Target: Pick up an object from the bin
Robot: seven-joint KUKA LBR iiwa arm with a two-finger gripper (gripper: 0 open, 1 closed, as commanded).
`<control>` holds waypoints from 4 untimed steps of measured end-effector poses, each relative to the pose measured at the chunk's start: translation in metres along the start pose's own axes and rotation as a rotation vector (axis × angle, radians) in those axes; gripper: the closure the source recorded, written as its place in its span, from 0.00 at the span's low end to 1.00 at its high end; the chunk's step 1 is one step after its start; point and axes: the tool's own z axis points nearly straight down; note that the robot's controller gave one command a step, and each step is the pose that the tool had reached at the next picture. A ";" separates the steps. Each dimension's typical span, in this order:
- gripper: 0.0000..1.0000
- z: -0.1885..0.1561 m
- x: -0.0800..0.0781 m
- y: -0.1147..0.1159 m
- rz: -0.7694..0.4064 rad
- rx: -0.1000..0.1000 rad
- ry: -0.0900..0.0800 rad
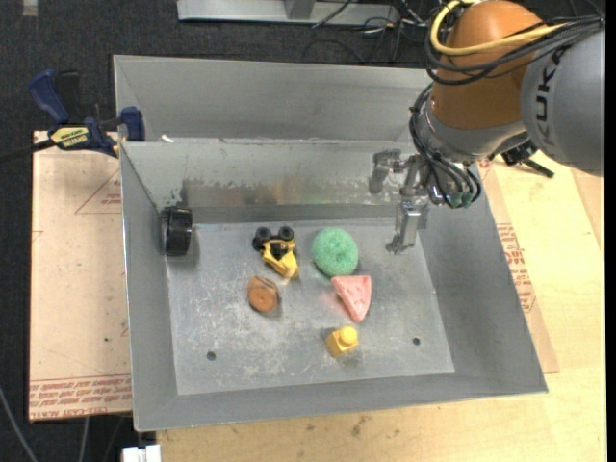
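Observation:
My gripper [398, 241] hangs low over the right part of the bin floor, near the back wall, with nothing seen in it. The closest thing is a green fuzzy ball [335, 250], a short way to the gripper's left and apart from it. In front of the ball lies a pink wedge [353, 295]. A small yellow block [342, 340] sits nearer the front.
A yellow and black toy vehicle [277, 251] stands left of the ball, with a brown round piece [263, 295] in front of it. A black wheel-like thing [177, 230] leans in the back left corner. The arm with its orange cover fills the upper right.

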 end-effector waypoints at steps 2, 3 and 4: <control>0.00 0.033 -0.007 0.008 0.163 0.000 -0.015; 0.00 0.058 -0.016 0.026 0.100 0.000 -0.008; 0.00 0.099 -0.006 0.029 0.250 -0.001 -0.009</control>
